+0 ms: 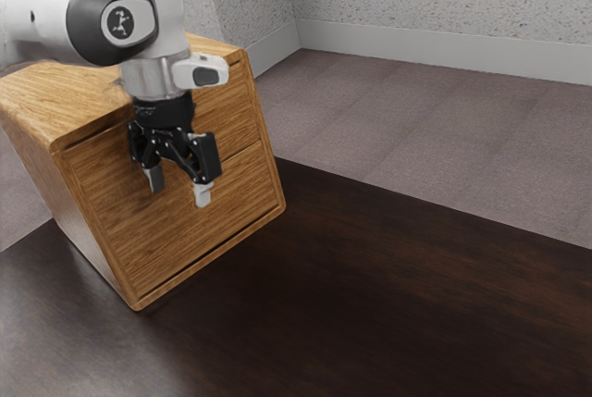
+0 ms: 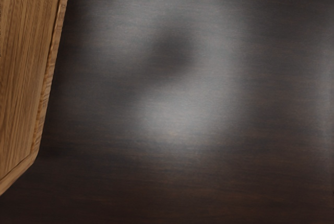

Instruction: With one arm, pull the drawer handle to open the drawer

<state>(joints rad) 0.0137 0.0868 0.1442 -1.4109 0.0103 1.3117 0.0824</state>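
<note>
A wooden drawer cabinet (image 1: 148,221) stands on the dark table at the exterior view's left, its front facing the view's lower right. Seams mark stacked drawer fronts; I cannot make out a handle, since my hand covers part of the front. My gripper (image 1: 178,188) hangs in front of the cabinet's upper front, fingers pointing down and open, with nothing between them. In the wrist view the cabinet's front (image 2: 23,72) lies beside the dark tabletop (image 2: 198,104), where a soft shadow falls.
The dark wooden table (image 1: 370,304) stretches to the exterior view's right and front of the cabinet. Beyond its far edge lies a grey carpeted floor (image 1: 444,129) and a speckled wall with a pale skirting.
</note>
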